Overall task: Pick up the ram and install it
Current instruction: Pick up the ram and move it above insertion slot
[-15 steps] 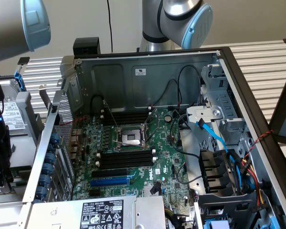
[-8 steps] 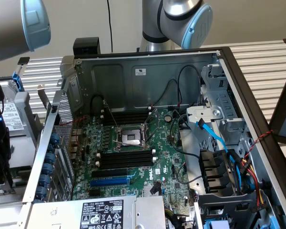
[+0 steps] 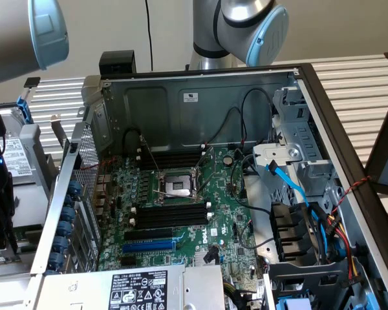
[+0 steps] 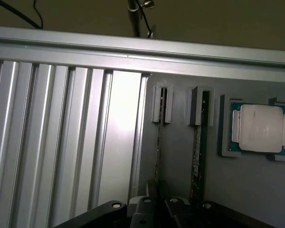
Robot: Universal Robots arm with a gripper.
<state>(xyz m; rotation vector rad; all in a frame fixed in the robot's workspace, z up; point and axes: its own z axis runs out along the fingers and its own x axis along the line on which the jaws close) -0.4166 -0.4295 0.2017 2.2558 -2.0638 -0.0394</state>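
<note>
Two rams stand on edge in grey holders on a grey tray (image 4: 178, 156). The nearer ram (image 4: 158, 142) is a thin dark-green stick that runs down between the black fingers of my gripper (image 4: 157, 203), which is shut on its lower end. The second ram (image 4: 198, 147) stands apart beside it, in its own holder. In the exterior view the open computer case holds the green motherboard (image 3: 226, 226) with its black ram slots (image 3: 171, 214), and my arm (image 3: 26, 32) reaches out past the case on the exterior view's left.
A silver processor chip (image 4: 260, 128) rests in a grey holder beside the rams. Ribbed aluminium table slats (image 4: 61, 142) lie next to the tray. In the case sit a CPU socket (image 3: 178, 187), a blue slot (image 3: 149, 245), cables (image 3: 291, 187) and a power supply (image 3: 142, 287).
</note>
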